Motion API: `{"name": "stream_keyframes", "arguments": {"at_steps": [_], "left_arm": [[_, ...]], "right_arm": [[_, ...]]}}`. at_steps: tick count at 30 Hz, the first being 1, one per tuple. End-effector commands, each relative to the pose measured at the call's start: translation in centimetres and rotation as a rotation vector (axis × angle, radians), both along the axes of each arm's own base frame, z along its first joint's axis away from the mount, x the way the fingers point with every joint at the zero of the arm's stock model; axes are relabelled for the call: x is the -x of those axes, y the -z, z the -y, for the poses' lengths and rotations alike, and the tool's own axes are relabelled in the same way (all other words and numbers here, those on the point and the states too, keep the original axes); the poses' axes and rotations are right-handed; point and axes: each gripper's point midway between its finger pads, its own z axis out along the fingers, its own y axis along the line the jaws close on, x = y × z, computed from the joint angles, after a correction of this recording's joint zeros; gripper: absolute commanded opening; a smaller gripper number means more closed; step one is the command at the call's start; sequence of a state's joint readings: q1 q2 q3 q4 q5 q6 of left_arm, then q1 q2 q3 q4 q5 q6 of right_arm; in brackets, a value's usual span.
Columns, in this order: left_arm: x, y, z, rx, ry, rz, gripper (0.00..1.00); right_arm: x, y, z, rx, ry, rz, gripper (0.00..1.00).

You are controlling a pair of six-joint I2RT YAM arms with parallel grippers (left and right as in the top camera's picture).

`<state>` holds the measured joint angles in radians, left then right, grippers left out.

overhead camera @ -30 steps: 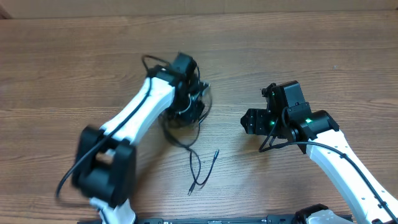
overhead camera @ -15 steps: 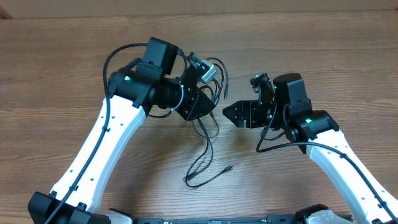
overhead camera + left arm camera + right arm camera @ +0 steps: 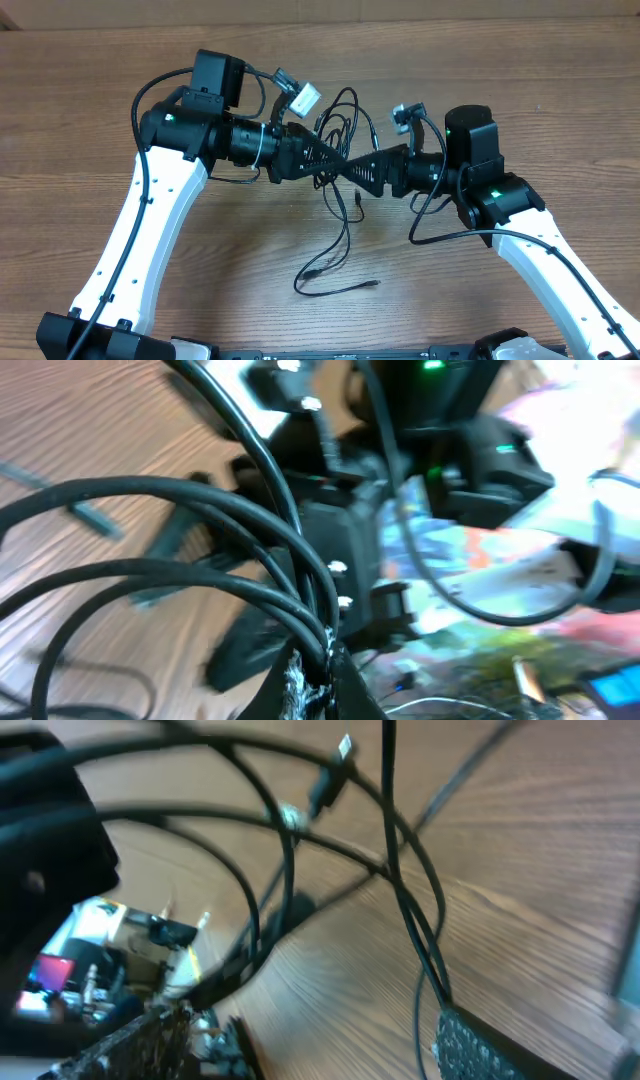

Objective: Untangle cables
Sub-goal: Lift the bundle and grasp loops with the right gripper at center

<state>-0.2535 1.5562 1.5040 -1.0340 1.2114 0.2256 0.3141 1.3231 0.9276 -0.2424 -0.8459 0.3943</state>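
Note:
The cables point(image 3: 345, 125) are thin black cords looped in a tangle. My left gripper point(image 3: 332, 160) holds them lifted above the table. In the left wrist view its jaws point(image 3: 318, 670) are shut on several strands point(image 3: 200, 510) that fan out upward. One loose tail point(image 3: 330, 262) hangs down and lies on the wood, ending in a small plug point(image 3: 374, 285). My right gripper point(image 3: 360, 172) points left, tip to tip with the left one, and stands open. In the right wrist view its fingers point(image 3: 480, 1045) are spread and the cables point(image 3: 400, 890) cross in front, one strand running beside the right finger. A silver-tipped plug point(image 3: 335, 770) dangles among them.
The wooden table point(image 3: 520, 90) stretches around both arms. Thicker black wires point(image 3: 440, 225) run along the right arm and loop off the left arm point(image 3: 160, 85). A dark bar point(image 3: 350, 352) lies along the front edge.
My left arm swung up and to the right, lifting the tangle off the table. The right gripper moved left to meet it. The loose tail dragged rightward on the wood.

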Motion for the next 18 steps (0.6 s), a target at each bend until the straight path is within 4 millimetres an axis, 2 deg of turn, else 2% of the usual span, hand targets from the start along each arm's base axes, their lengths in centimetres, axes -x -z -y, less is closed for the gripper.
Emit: {"name": "stream_keyframes", "arguments": {"at_steps": [1,7,10,12,14,18], "left_arm": [[1.2,-2.4,0.6,0.137,0.085,0.018,0.04],[1.8,-3.5,0.8,0.203,0.126,0.018,0.04],[1.7,-3.6,0.9,0.204,0.126,0.031,0.04],[1.5,-3.3,0.9,0.192,0.119,0.037,0.04],[1.0,-2.5,0.8,0.141,0.092,0.048,0.04],[-0.8,1.2,-0.1,-0.075,-0.023,0.053,0.04]], "right_arm": [[-0.1,-1.0,-0.3,-0.06,0.02,-0.064,0.77],[-0.2,-1.5,-0.4,-0.084,0.029,-0.079,0.72],[0.4,-1.8,-0.7,-0.1,-0.007,-0.086,0.63],[1.1,-2.0,-1.2,-0.112,-0.043,-0.092,0.63],[1.8,-2.2,-1.6,-0.125,-0.083,-0.099,0.62],[2.2,-2.2,-1.8,-0.129,-0.099,-0.105,0.64]]}}
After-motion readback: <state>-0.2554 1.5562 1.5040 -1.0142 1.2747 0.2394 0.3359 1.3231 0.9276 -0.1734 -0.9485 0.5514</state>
